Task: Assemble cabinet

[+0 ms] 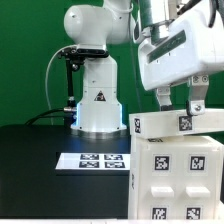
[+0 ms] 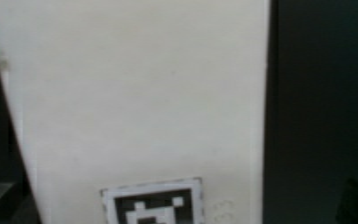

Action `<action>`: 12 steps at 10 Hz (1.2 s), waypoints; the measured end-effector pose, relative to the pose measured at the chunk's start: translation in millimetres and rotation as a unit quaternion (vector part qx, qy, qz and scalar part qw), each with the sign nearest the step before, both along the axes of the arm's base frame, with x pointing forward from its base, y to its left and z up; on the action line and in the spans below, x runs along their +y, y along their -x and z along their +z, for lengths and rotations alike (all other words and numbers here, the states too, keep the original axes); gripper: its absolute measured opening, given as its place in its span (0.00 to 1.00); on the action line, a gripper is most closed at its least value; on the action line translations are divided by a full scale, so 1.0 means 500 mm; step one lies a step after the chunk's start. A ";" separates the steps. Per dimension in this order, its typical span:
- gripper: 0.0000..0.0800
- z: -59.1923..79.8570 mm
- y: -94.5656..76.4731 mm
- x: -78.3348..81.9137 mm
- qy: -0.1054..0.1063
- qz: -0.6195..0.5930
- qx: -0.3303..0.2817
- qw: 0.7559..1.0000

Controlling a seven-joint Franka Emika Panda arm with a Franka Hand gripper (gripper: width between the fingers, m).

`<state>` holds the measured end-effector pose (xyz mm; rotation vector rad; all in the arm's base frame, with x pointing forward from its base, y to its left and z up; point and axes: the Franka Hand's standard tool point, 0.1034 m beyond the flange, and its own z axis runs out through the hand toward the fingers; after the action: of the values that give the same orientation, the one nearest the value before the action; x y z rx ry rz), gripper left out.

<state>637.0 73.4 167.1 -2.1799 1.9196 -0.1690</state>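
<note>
Top panel (image 1: 180,123) sits on the cabinet (image 1: 175,180), pincer (image 1: 181,100) open astride it; next, probably close on the panel.

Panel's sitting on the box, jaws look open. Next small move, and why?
Probably close the fingers on the panel. The gripper stands open, its fingers either side of the top panel, which lies on the cabinet box. The wrist view shows only the panel face close below, so closing now should grip it.

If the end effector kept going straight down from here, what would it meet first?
Most likely the white slab panel lying on top of the cabinet box; the open end effector sits right above it, though contact is unclear.
</note>
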 end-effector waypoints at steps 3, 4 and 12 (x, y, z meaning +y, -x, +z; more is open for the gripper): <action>1.00 -0.015 0.008 0.004 -0.002 -0.001 0.010 1.000; 0.89 -0.014 0.008 0.004 -0.002 -0.001 0.009 1.000; 0.69 -0.018 0.012 0.001 -0.029 -0.091 0.032 0.995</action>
<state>630.9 73.8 158.3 -1.9959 2.1309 -0.0738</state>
